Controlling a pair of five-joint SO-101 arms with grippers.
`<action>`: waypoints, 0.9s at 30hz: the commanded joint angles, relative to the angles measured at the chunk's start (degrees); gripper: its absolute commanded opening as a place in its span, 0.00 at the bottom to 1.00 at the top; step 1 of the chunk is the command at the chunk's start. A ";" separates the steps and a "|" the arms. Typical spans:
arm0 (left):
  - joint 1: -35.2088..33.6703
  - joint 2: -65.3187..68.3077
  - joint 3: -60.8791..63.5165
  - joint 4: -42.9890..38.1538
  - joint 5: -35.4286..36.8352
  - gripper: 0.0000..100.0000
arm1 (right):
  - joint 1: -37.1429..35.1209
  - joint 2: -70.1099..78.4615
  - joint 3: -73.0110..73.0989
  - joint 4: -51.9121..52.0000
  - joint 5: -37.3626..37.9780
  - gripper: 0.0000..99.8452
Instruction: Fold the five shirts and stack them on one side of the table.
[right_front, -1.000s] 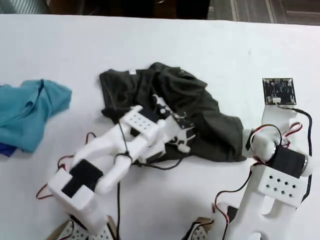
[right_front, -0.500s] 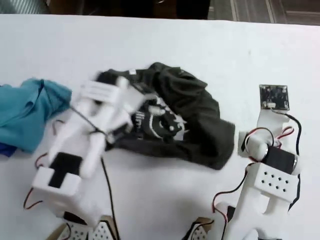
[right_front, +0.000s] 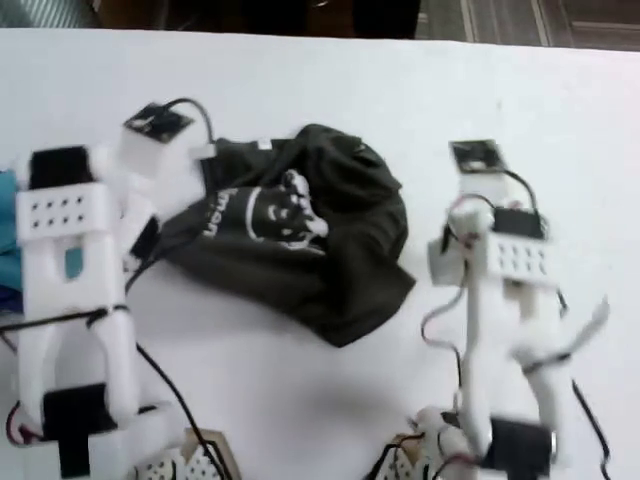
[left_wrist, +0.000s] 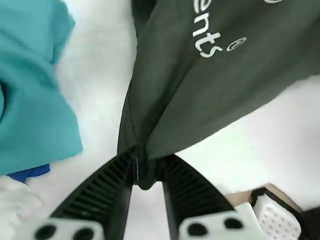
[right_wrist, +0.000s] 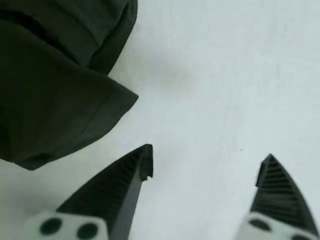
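Left arm swung out to the left, dragging the dark shirt (right_front: 300, 240) along; right arm slid left too | left gripper (left_wrist: 145, 170) pinched tight on the shirt's edge | right gripper (right_wrist: 207, 167) spread wide over bare table (right_front: 400, 90), just beside the shirt | dark shirt bunched mid-table, teal shirt (left_wrist: 30, 85) at far left

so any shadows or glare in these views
high view: table evenly lit, no glare, black shirt very dark; right wrist view: faint soft shadow on table past the open right tool; left wrist view: no glare, left tool pinches the shirt
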 joint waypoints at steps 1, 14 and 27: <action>-3.78 -4.84 4.44 -6.24 -0.09 0.02 | -5.58 7.69 -6.68 4.53 -0.53 0.27; -4.92 -5.71 9.45 -10.81 0.00 0.02 | -19.82 21.67 -13.19 4.26 -0.18 0.25; -4.92 -5.80 9.45 -10.99 0.00 0.02 | -19.82 34.07 -14.33 -1.27 -0.09 0.03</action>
